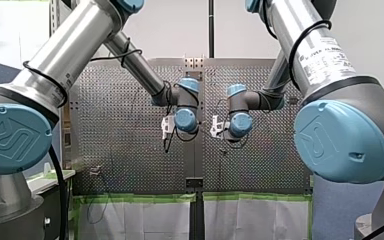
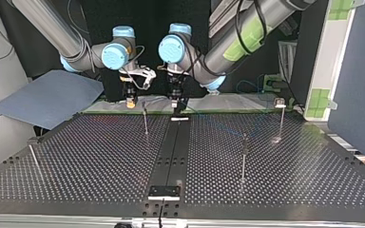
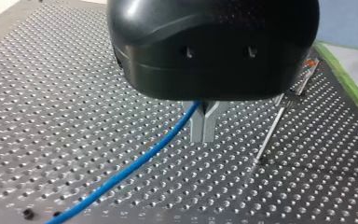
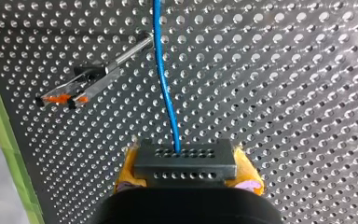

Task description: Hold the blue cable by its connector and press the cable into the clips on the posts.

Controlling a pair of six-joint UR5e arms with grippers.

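In the right wrist view my right gripper (image 4: 186, 169) is shut on the dark perforated connector (image 4: 185, 158), held between yellow pads (image 4: 129, 169). The blue cable (image 4: 165, 88) runs ahead from the connector, past the foot of a post carrying an orange clip (image 4: 60, 99). In the left wrist view my left gripper (image 3: 204, 127) has its metal fingers shut on the blue cable (image 3: 135, 165), which trails away over the perforated table (image 3: 65, 107). Both grippers hang side by side at the far edge in the top view: my right gripper (image 2: 131, 101) and my left gripper (image 2: 177, 103).
Several thin posts stand on the table: one near the grippers (image 2: 145, 121), one mid-right (image 2: 244, 156), one far right (image 2: 281, 116), one leaning at the left (image 2: 33, 156). One of them stands beside my left gripper. Green tape (image 3: 349, 81) edges the table.
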